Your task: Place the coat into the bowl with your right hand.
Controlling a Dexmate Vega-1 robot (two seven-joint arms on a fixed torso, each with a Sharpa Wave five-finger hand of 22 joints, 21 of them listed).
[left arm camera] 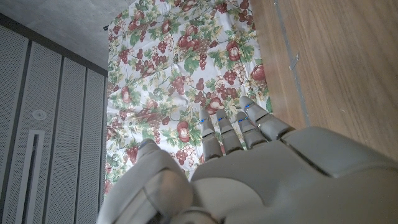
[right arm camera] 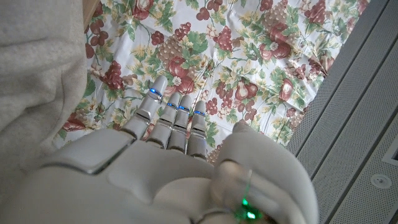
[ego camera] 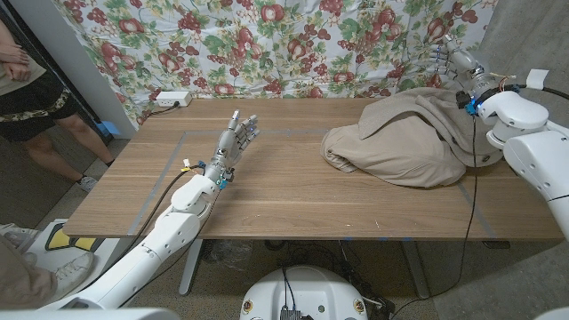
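Observation:
A tan coat (ego camera: 404, 140) lies heaped on the right half of the wooden table (ego camera: 276, 191); its grey-beige cloth (right arm camera: 37, 68) also runs along one side of the right wrist view. My right hand (ego camera: 451, 62) is raised just past the coat's far right edge, fingers (right arm camera: 177, 121) straight and apart, holding nothing. My left hand (ego camera: 235, 140) stands over the table's middle left, fingers (left arm camera: 239, 127) extended and empty. No bowl can be made out; the coat hides whatever lies beneath it.
A flowered cloth (ego camera: 267, 44) hangs behind the table. A white power strip (ego camera: 172, 98) sits at the far left edge. A person (ego camera: 27, 89) stands at the far left beside the table.

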